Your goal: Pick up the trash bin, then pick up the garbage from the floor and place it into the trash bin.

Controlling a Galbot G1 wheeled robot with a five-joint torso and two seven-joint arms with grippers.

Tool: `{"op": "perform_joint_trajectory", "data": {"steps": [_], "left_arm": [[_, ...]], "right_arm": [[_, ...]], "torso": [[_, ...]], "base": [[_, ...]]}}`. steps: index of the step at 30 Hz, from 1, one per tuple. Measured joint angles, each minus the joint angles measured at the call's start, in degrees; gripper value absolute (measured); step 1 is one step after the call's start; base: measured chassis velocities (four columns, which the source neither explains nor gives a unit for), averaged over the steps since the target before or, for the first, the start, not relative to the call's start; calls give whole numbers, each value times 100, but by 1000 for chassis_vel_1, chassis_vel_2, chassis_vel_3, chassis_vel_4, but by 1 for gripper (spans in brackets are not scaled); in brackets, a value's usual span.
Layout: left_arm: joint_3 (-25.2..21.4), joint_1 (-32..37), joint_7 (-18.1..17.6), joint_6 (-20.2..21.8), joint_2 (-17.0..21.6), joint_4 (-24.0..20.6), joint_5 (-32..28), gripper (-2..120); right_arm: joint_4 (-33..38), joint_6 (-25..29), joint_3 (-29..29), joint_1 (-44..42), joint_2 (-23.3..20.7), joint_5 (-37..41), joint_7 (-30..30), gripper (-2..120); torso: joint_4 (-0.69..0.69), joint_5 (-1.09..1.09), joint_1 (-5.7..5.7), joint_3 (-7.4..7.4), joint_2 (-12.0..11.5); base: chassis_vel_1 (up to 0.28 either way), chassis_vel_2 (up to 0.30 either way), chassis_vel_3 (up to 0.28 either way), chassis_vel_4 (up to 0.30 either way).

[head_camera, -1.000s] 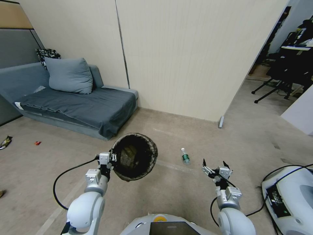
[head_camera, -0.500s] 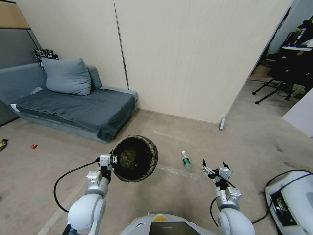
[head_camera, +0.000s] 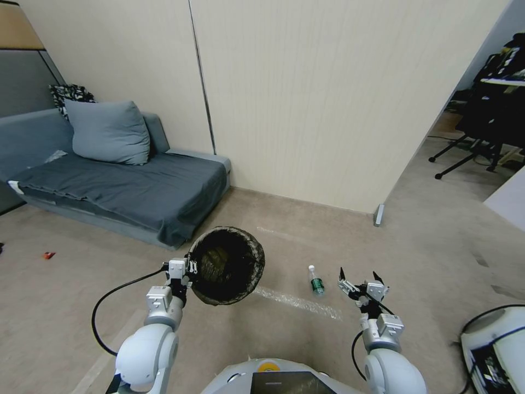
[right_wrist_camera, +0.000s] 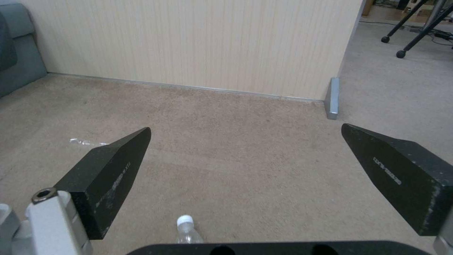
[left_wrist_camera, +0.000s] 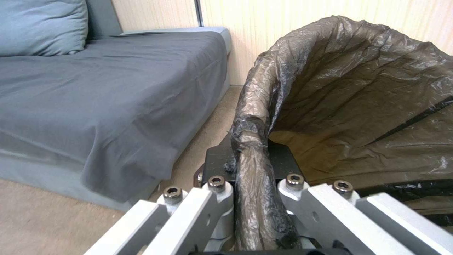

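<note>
Since I needed the bin ready for drops, my left gripper held it off the floor by the lined rim, jaws pinched on it, mouth tilted toward me. My right gripper hung empty, jaws spread wide, near a bottle lying on the carpet. A clear wrapper lay beside it; a red scrap sat far left.

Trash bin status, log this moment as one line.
left gripper: shut on trash bin rim, held up | right gripper: open, empty | bottle: on floor
</note>
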Motion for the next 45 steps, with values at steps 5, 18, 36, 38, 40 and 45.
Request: {"op": "perform_joint_trajectory", "data": {"steps": [5,18,36,38,40,45], "left_arm": [[-3,0,3,-2,2,0,-9,5],[5,-8,15,125,82,-131,-99,5],[174,-244,46,387,298,-57,-225,5],[161,-253,45,410,310,-58,-239,5],[156,-260,43,421,314,-57,-241,5],[156,-279,37,430,308,-37,-243,5]], "right_arm": [[-33,-29,9,10,0,27,-34,100],[-996,-818,145,1016,-559,483,-425,100],[-3892,-1771,-310,2803,-1625,1720,-1141,100],[-4275,-1773,-436,3006,-1683,1689,-1279,100],[-4442,-1773,-506,3106,-1713,1672,-1328,100],[-4976,-1806,-759,3455,-1769,1627,-1482,100]], "torso": [[0,0,0,0,0],[1,2,0,0,0],[-1,1,0,0,0],[1,2,0,0,0],[1,0,0,0,0],[0,-2,0,0,0]], "base": [[-84,106,100,-99],[-8,13,8,-10],[0,0,0,0],[0,0,0,0],[0,0,0,0],[0,0,0,0]]}}
